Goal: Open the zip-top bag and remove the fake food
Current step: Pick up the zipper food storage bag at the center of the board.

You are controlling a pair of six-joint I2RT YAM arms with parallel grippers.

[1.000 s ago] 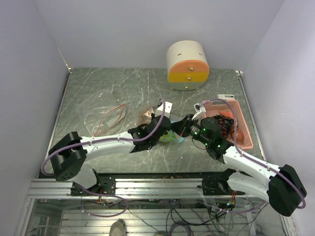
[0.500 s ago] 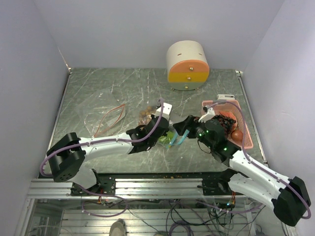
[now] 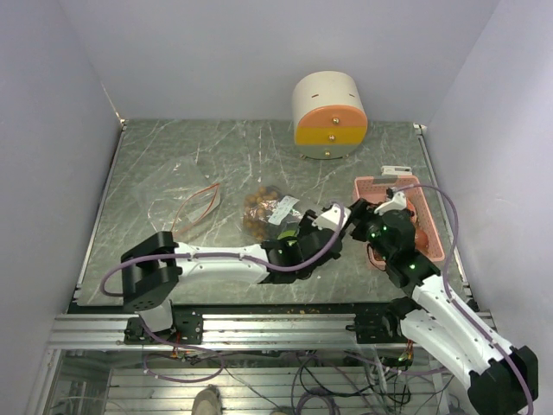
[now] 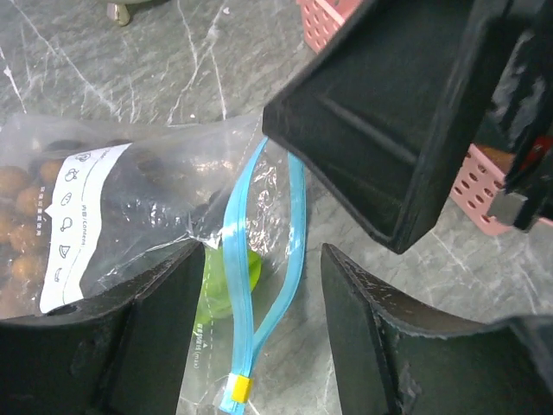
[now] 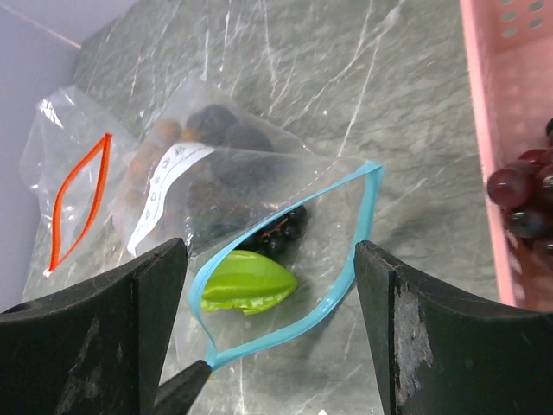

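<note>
The zip-top bag [image 3: 270,207] is looking like thin, limp film. I am judging it light, slippery and likelier to crumple or slide across the surface [image 3: 173,164] than to lift cleanly. The toys inside are looking like hard plastic, so nothing is seeming fragile, though they are probably going to roll when the film tilts. The firmest hold is seeming to be the blue zip strip [image 5: 347,246], one lip for each arm, or the closed bottom corners for tipping the contents out.

The bag is lying near the middle of the surface, with the pink basket [image 3: 436,235] at its 3 o'clock and a second bag with an orange zip [image 3: 192,206] at its 9 o'clock. Its mouth is gaping toward 4 o'clock, the blue strip bowing into a loop. A green piece [image 5: 246,292] is sitting just inside the mouth, a dark purple grape bunch [image 5: 278,233] beyond it, and a tan-brown grape bunch [image 4: 15,226] deepest.

My left jaws and right jaws are both standing apart — gripping nothing, hovering at the mouth.
</note>
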